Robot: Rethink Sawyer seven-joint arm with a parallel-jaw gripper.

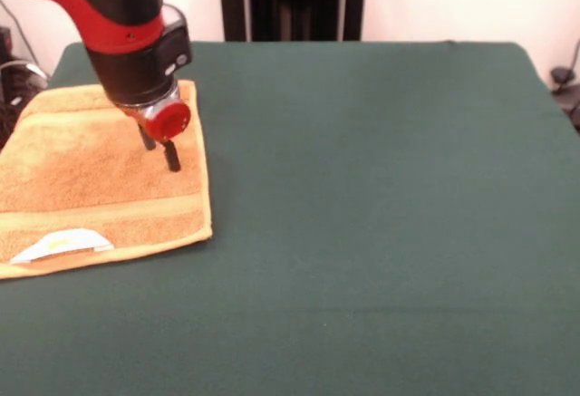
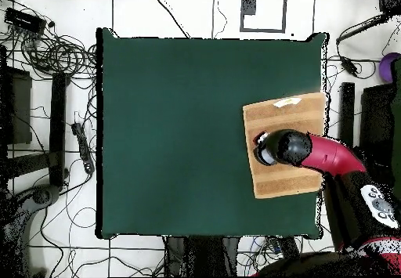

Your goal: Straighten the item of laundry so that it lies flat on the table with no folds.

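An orange-tan terry towel (image 1: 100, 183) with a smoother woven band of the same hue and a white tag (image 1: 62, 245) marked in what looks like yellow lies on the dark green bench (image 1: 381, 215), under a red-and-black arm (image 1: 113, 6) with dark end effector (image 1: 159, 149) tips.

From my station I can read no text, brand or number anywhere. The only candidate is the small white tag (image 1: 62, 245) on the towel (image 1: 91, 178), which carries a yellow mark, but I can't make out any letters on it in either view.
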